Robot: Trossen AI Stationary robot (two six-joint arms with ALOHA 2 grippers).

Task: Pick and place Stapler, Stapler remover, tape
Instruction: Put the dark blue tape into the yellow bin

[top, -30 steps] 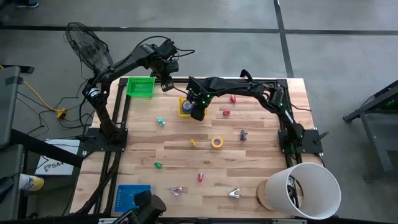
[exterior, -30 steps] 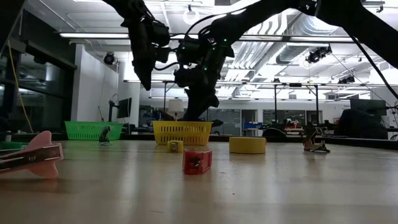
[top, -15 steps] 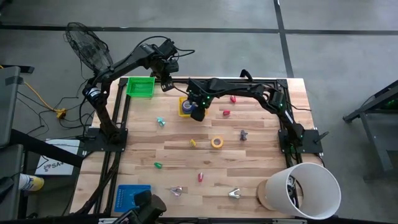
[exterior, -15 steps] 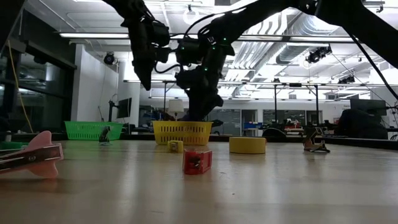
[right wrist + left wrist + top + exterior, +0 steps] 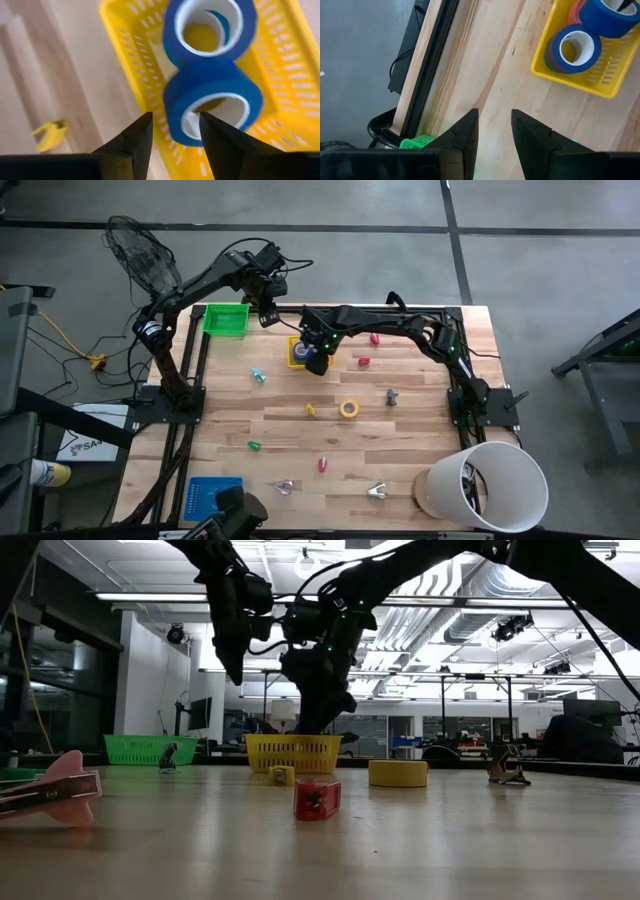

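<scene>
My right gripper [image 5: 176, 117] hangs over the yellow basket [image 5: 298, 352] near the table's far edge, closing on a blue tape roll [image 5: 215, 95]. The left wrist view shows this roll [image 5: 607, 17] in the basket. A second blue roll [image 5: 210, 20] lies flat on another roll in the basket, beside a red-orange roll [image 5: 574, 12]. A yellow-orange roll [image 5: 349, 409] lies flat mid-table. Small metal clawed pieces [image 5: 390, 396] [image 5: 377, 492] rest on the wood. My left gripper [image 5: 495, 117] waits slightly open above the far edge, beside the green basket [image 5: 226, 319]. My right gripper is closing around the blue roll's near wall [image 5: 175, 120], coming from above and pointing down. One finger [image 5: 210, 132] stands in front of the roll's open centre, the other [image 5: 142, 132] outside the wall. The roll sits tilted above the basket floor, over the second blue roll.
Small red [image 5: 364, 362], green [image 5: 254, 445], teal [image 5: 259, 376] and yellow [image 5: 310, 409] pieces are scattered over the table. A white bucket [image 5: 485, 485] stands at the near right corner, a blue tray [image 5: 213, 498] at the near left. Bare wood lies along the table's middle.
My right gripper has shifted a little over the yellow basket, its fingers now wider open. Nothing else has moved.
</scene>
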